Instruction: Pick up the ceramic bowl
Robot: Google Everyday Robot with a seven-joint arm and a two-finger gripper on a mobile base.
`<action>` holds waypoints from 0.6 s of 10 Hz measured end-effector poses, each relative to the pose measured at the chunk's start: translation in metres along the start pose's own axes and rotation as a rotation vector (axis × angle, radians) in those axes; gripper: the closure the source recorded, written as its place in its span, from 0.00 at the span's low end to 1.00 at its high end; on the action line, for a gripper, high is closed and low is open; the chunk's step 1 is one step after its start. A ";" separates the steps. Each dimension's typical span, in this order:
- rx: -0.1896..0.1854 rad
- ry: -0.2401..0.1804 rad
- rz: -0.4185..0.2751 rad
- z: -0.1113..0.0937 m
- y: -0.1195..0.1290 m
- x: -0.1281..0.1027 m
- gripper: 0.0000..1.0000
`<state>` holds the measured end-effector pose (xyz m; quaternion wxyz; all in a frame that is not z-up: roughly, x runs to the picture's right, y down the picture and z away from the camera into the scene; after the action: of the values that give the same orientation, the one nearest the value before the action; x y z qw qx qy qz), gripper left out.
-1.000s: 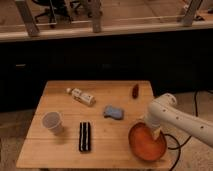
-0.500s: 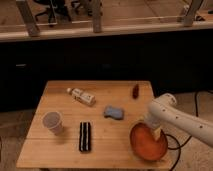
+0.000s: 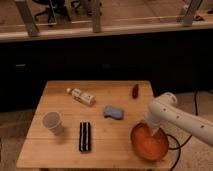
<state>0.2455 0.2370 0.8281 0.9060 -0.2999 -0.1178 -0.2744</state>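
— In the camera view, where is the ceramic bowl (image 3: pixel 150 146)?
— It sits at the front right corner of the tabletop (image 3: pixel 107 92). The gripper (image 3: pixel 152 131) is at the bowl's back rim; whether it has closed cannot be told.
— Which step is this?
— Probably the grasp. The next move needs a firm hold on the rim, then a level lift.

1. The arm (image 3: pixel 176 116) is white and smooth, shaped like a thick tube.
2. Its upper end is a rounded joint, like a ball.
3. A thin dark cable (image 3: pixel 175 146) curves below it.
4. The hand (image 3: pixel 152 131) is pale, at the arm's low end, by the far rim of the bowl (image 3: pixel 149 146).
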 end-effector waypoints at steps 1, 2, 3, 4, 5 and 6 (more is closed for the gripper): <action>0.000 0.000 0.000 -0.002 0.000 0.000 0.57; 0.000 0.001 0.000 -0.002 0.000 0.001 0.63; 0.004 0.002 0.000 -0.003 -0.003 0.000 0.73; 0.008 0.004 0.001 -0.006 -0.009 -0.002 0.83; 0.014 0.006 0.001 -0.012 -0.015 -0.004 0.92; 0.019 0.008 0.002 -0.017 -0.019 -0.006 0.96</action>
<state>0.2309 0.2163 0.8214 0.9096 -0.2902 -0.1164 -0.2735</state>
